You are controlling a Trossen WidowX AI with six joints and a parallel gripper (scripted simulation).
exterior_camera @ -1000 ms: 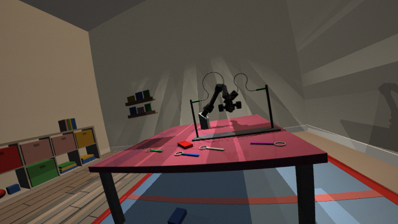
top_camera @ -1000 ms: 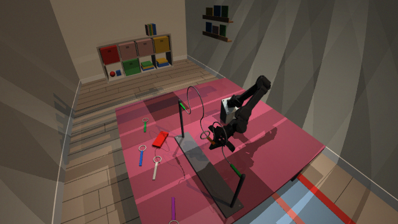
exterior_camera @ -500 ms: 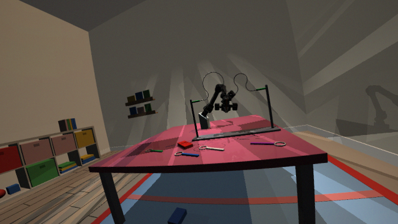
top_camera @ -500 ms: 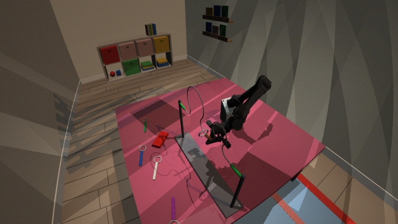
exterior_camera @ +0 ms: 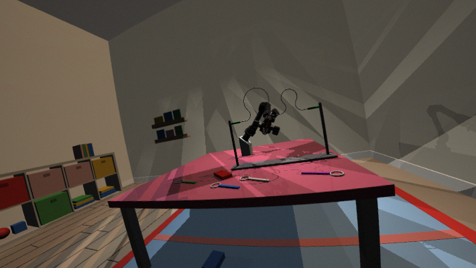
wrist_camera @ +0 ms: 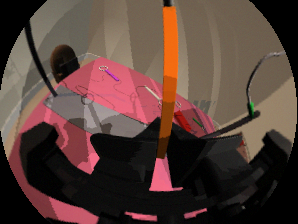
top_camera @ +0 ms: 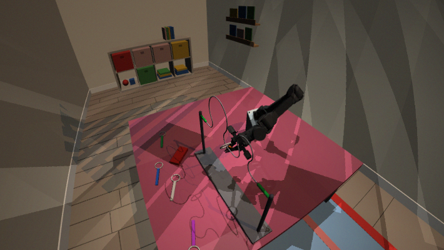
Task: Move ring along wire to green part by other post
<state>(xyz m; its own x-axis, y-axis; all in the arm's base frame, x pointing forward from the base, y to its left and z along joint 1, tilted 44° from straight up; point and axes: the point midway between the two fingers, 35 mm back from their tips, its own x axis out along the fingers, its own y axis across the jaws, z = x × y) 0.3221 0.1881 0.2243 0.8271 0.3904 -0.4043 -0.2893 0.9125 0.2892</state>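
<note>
My gripper (top_camera: 229,149) (wrist_camera: 161,120) is shut on the orange handle (top_camera: 231,146) (wrist_camera: 170,55), which stands upright in the wrist view. The ring (top_camera: 224,145) is around the low middle of the grey wire (top_camera: 214,96) (exterior_camera: 256,88); its exact clearance is too small to tell. Ring and wire there are hidden by the arm in the exterior view and out of the wrist view. One green part (top_camera: 203,119) (exterior_camera: 235,122) (wrist_camera: 251,109) joins the far post (top_camera: 202,134) (exterior_camera: 234,144). The other green part (top_camera: 262,189) (exterior_camera: 314,107) joins the near post (top_camera: 265,212) (exterior_camera: 324,130). The wire's near-side loop overlaps my gripper in the top view; contact is unclear.
The grey base (top_camera: 219,175) (exterior_camera: 285,161) carries both posts. On the pink table lie a red block (top_camera: 179,155) (exterior_camera: 222,174) and spare rings with green (top_camera: 162,141), blue (top_camera: 157,177), white (top_camera: 173,189) and purple (top_camera: 193,232) handles.
</note>
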